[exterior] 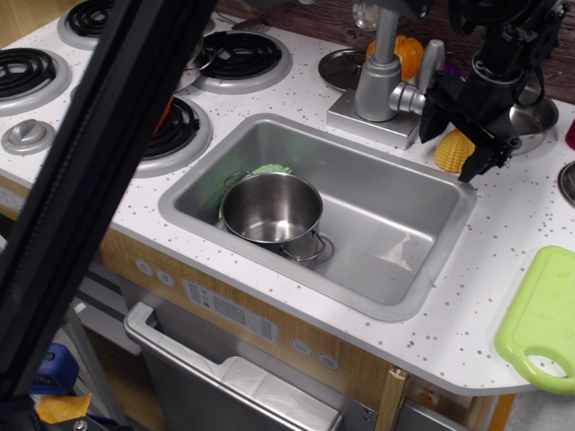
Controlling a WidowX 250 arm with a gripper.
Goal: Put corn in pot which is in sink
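The corn [454,151] sat on the speckled countertop [503,269] just behind the sink's [377,296] far right corner, with the gripper [454,148] lowered around it, fingers spread to either side and gripping nothing yet. It looked like a light, rigid plastic toy, ribbed but tapered, so pinching its wider middle seemed safest. The faucet [382,81] crowded the left; the pot [271,211] stood open in the sink.

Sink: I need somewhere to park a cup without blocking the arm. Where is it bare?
The sink floor right of the pot is bare, as is the counter between sink and green board. Behind the sink it is crowded: faucet, corn and end effector.
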